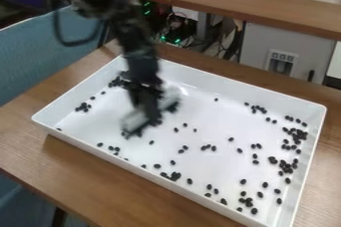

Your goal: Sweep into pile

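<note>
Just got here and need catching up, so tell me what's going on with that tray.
The robot's gripper, low over the white tray, is at a pale, blurred sweeping tool. The job is sweeping the black beans into a pile; they lie scattered, with loose clusters near the edges.

White tray [240, 90] on wooden tabletop [100, 176], black beans [175, 176] scattered inside, clustered toward right side; tool [149, 107] over left half, blurred pale object [134, 120] at its tip.
</note>
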You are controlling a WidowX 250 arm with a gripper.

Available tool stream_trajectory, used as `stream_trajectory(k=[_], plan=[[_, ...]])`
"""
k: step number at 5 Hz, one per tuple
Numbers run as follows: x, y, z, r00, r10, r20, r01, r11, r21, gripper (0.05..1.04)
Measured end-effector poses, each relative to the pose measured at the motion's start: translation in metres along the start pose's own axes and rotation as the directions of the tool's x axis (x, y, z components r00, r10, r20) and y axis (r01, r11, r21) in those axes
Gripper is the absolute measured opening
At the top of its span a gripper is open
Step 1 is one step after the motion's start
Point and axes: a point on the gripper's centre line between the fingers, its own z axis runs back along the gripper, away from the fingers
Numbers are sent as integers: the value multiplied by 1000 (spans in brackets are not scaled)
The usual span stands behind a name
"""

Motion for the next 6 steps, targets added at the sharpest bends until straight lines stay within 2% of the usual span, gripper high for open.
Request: stream_trajectory(k=[1,3,4,5,6], plan=[[11,-47,-9,997,-41,-65,42,999,16,373],[34,-127,-29,981,-163,-107,166,986,19,373],[34,-127,-19,972,-181,-149,190,981,46,373],[38,-84,23,989,-98,-115,113,984,134,373],[30,-38,47,995,2,-95,17,981,195,373]])
